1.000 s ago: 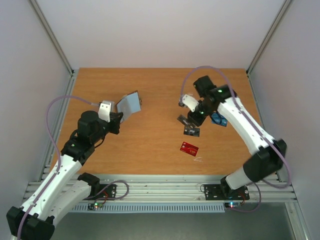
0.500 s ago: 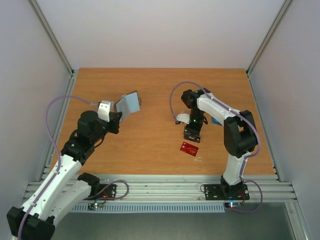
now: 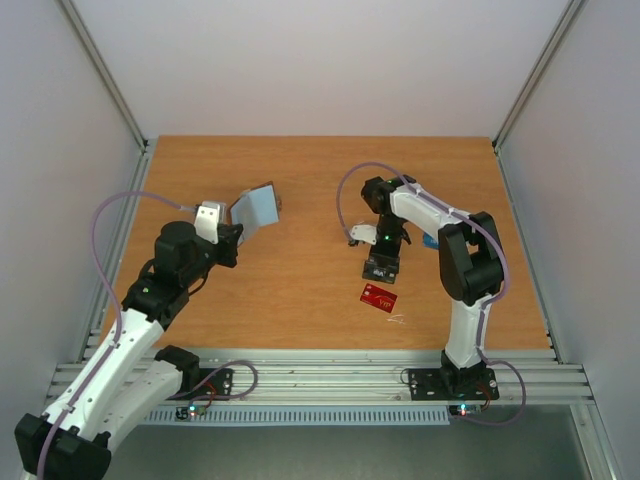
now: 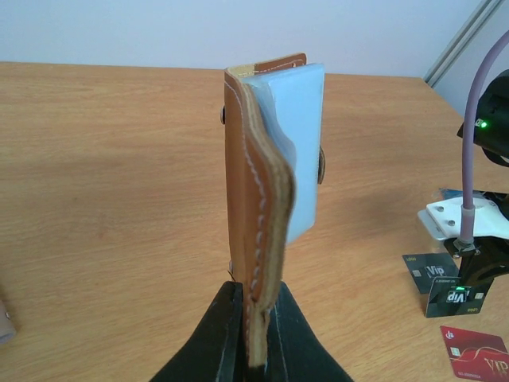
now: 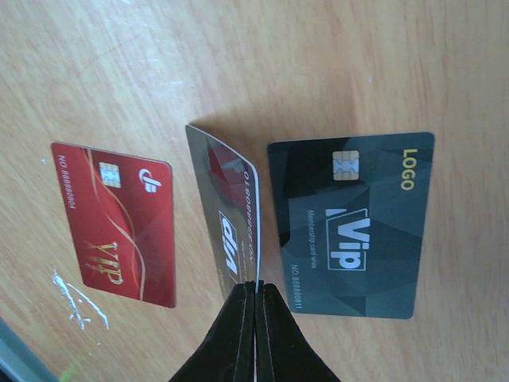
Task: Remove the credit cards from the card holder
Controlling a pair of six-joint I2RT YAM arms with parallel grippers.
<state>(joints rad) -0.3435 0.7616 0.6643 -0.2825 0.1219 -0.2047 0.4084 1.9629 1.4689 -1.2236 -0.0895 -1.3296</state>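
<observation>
My left gripper (image 4: 254, 318) is shut on the lower edge of the brown card holder (image 4: 266, 159), holding it upright and part open above the table, its pale blue inside facing right. In the top view the holder (image 3: 255, 207) hangs at the left, by the left gripper (image 3: 233, 232). My right gripper (image 5: 255, 285) is shut on a black credit card (image 5: 227, 215), held on edge just above the wood. A second black card (image 5: 350, 223) lies flat to its right and a red card (image 5: 115, 223) to its left. The red card (image 3: 379, 297) lies near the right gripper (image 3: 381, 262).
A blue card (image 3: 430, 240) peeks out from behind the right forearm. A small white scuff (image 5: 75, 298) marks the wood beside the red card. Metal rails (image 3: 320, 375) run along the near edge, and grey walls close in the table's other sides.
The right arm has folded in and brought its held black card down to just above the table, by the red card. The left arm and the card holder have stayed still.
</observation>
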